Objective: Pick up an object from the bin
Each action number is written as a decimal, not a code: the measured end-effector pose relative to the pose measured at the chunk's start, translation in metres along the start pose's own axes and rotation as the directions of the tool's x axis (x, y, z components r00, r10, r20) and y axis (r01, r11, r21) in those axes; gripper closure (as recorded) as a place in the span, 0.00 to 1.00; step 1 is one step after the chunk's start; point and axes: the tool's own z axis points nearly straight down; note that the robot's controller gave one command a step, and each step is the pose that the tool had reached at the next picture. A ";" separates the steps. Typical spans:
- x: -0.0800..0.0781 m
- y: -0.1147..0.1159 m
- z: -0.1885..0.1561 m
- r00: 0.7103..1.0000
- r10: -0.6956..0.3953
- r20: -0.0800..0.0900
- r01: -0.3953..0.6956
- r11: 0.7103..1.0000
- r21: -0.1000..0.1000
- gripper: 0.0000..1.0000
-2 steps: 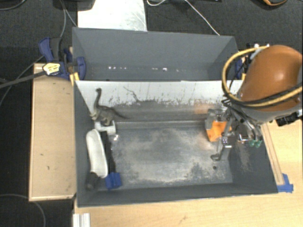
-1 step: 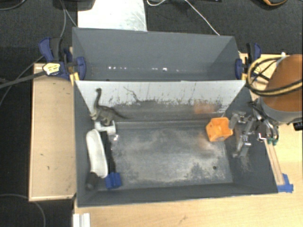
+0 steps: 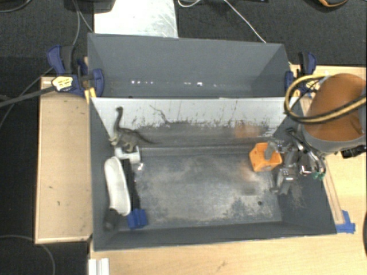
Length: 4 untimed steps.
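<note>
My gripper (image 3: 284, 179) is low at the right end of the bin, close to the right wall. A small orange block-like thing (image 3: 261, 158) lies just to its upper left, near the back wall. Whether the two touch I cannot tell. The arm's wrist hides the gripper's upper part.
Along the left wall lies a long white thing beside a black-handled tool with a blue end (image 3: 137, 218) towards the front corner. Above it, by the back left corner, lies a dark grey hooked thing (image 3: 123, 134). The arm with its orange cover and cables reaches in over the right rim.
</note>
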 end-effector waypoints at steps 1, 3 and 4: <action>-0.046 -0.006 -0.003 0.994 0.110 0.000 -0.110 0.994 0.004 0.00; -0.052 -0.011 0.045 0.977 0.212 0.029 -0.212 0.977 0.000 1.00; -0.052 -0.011 0.045 0.977 0.211 0.029 -0.211 0.978 0.001 1.00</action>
